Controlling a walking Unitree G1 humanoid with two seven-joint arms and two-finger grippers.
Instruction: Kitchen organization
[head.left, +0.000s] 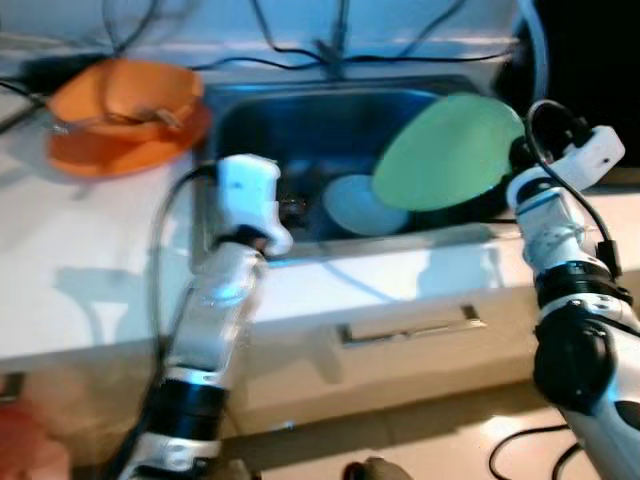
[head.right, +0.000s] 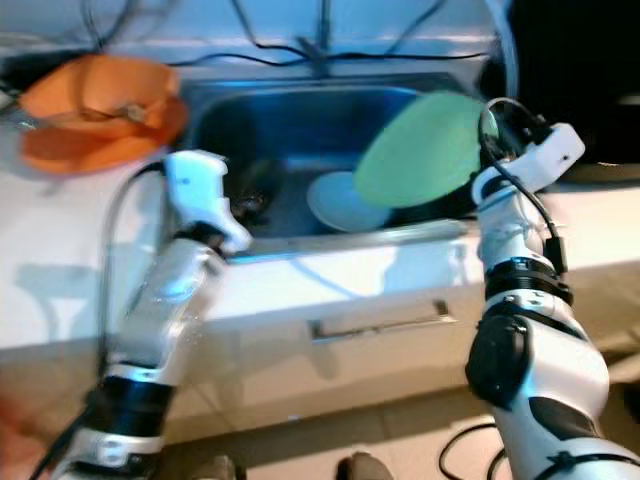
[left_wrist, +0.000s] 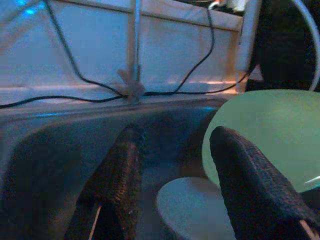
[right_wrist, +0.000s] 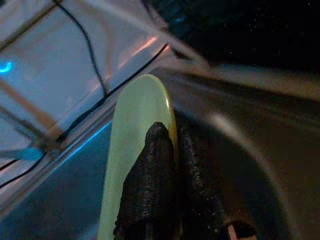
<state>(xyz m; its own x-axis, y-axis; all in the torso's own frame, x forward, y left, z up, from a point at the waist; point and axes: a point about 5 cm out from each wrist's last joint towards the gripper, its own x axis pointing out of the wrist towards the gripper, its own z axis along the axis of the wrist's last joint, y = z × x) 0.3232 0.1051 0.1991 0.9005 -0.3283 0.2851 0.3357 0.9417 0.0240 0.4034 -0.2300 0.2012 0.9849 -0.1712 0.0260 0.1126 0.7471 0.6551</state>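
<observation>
**White bench with sunken steel sink**

A white bench (head.left: 90, 280) ran across the scene, with a steel sink (head.left: 250, 110) set into it. An orange bowl (head.left: 125, 115) sat on the bench beside the sink's left rim. Black cables (head.left: 290, 62) trailed along the back edge.

It was a home kitchen: a steel sink (head.left: 250, 125) set in a white countertop (head.left: 90, 280), with a faucet (left_wrist: 135, 55) behind and dishes inside.
</observation>
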